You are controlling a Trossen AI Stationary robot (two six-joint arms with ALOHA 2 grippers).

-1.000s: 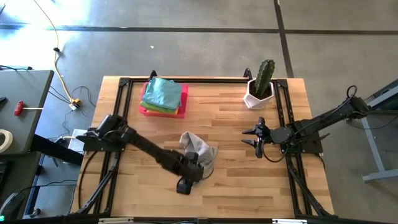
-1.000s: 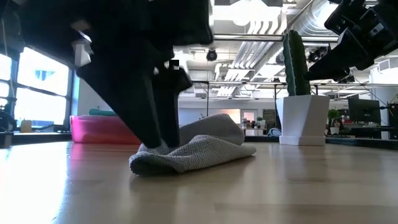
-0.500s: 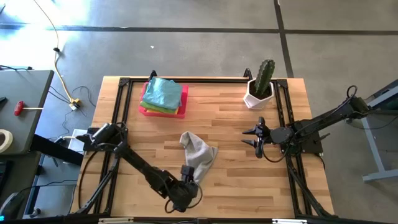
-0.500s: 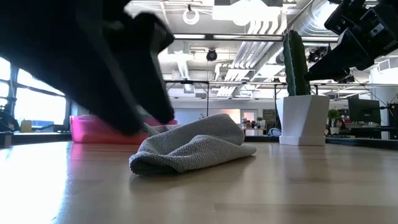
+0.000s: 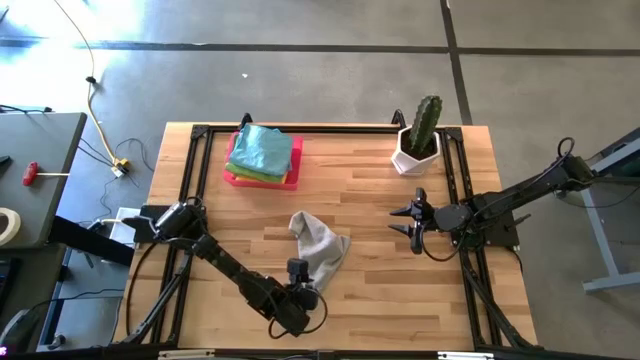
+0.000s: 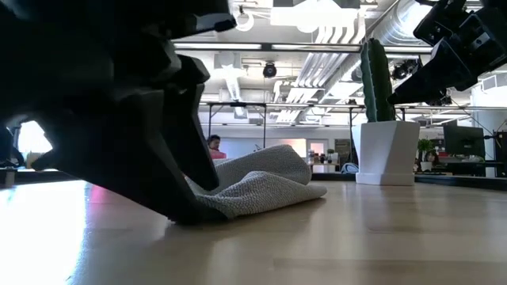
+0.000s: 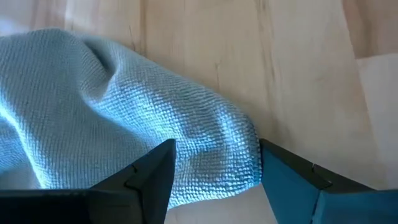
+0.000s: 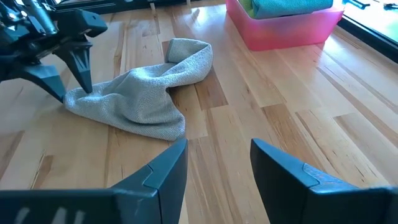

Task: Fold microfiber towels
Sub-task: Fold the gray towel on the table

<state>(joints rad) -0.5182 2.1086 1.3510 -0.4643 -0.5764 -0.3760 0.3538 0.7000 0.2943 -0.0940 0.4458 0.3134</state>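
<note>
— Where's the grey towel (image 5: 320, 247) sitting?

— Mid-bench, crumpled in a loose heap, between the pink tray (image 5: 262, 177) and the near edge of the bench (image 5: 380, 300). One corner is rolled up and over; the weave looks nubbly and soft, and it lies nowhere near flat.

— Is anything on it?

— The left gripper (image 5: 298, 273) is down at the towel's near edge, its jaws apart with the cloth's hem lying between the two tips. In the left wrist view the fingers (image 7: 146, 177) flank the fabric without pinching it. The arm's dark body blocks much of the low view, hiding that end of the towel.

— And the rest of the towels?

— Stacked in the pink tray beyond the grey one: a light blue towel (image 5: 265, 147) on top, with green and yellow edges showing beneath it.

— What else is around?

— A cactus in a white pot (image 5: 419, 138) stands to the right of the tray, at the far side. The right gripper (image 5: 415, 222) hangs above the bench well apart from the grey towel, jaws apart and holding nothing.
</note>
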